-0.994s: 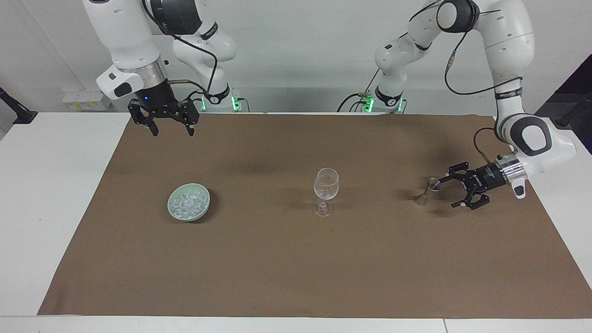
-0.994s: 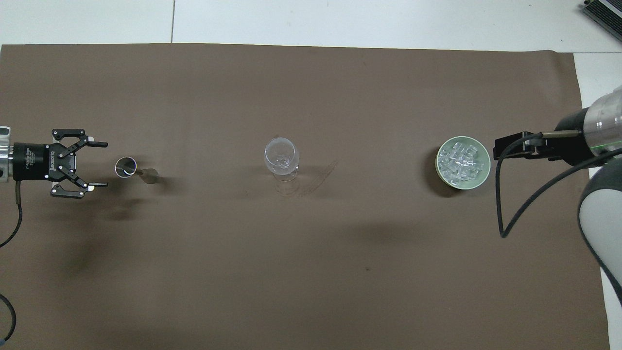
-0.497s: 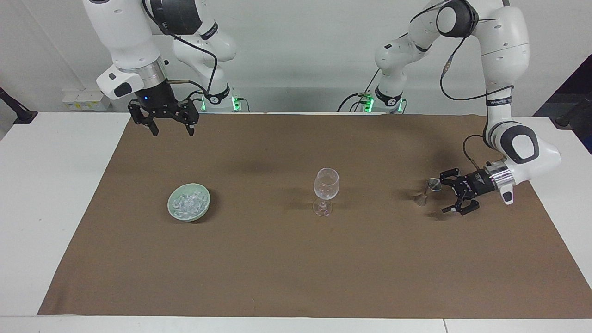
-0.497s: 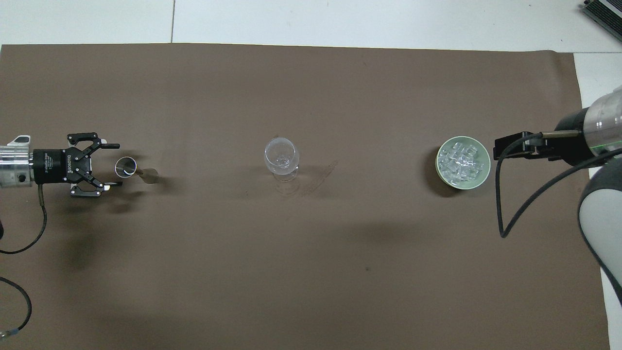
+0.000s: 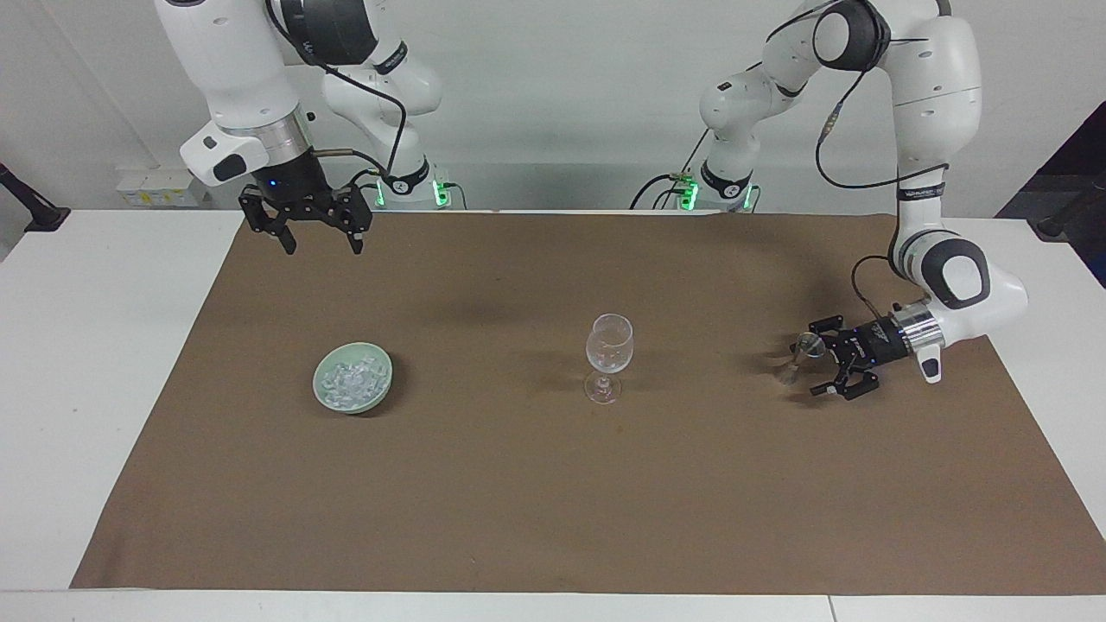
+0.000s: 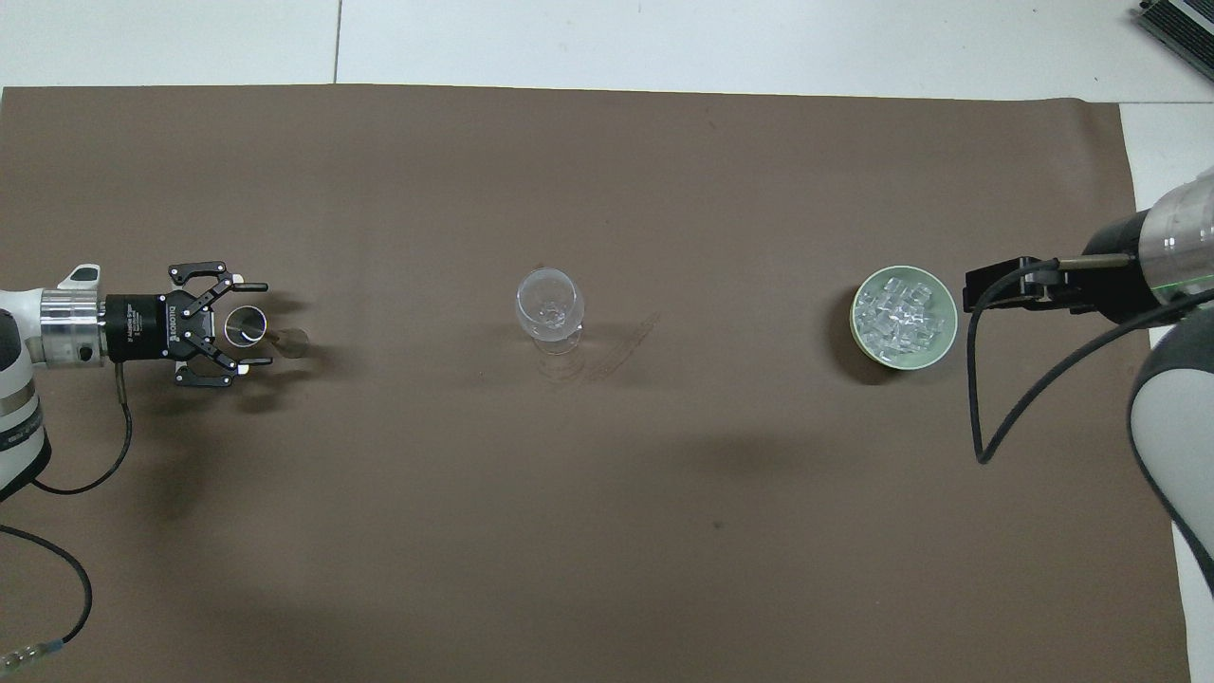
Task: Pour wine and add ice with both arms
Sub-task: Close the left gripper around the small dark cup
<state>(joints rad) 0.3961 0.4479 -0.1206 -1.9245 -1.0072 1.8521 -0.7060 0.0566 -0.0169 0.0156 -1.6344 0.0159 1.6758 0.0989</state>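
Observation:
A clear stemmed glass stands upright mid-mat. Toward the right arm's end, ice fills a pale green bowl. At the left arm's end stands a small metal jigger. My left gripper lies low and level, open, with one finger on each side of the jigger. High over the mat's right end, my right gripper hangs open and empty while that arm waits. No wine can be made out; what the jigger holds is not visible.
A brown mat covers most of the white table. The left arm's cable loops over the mat near its wrist. The right arm's cable hangs beside the bowl in the overhead view.
My left gripper has slid toward the jigger, still open, until its fingers came to either side of it. The right arm, glass and bowl have not moved.

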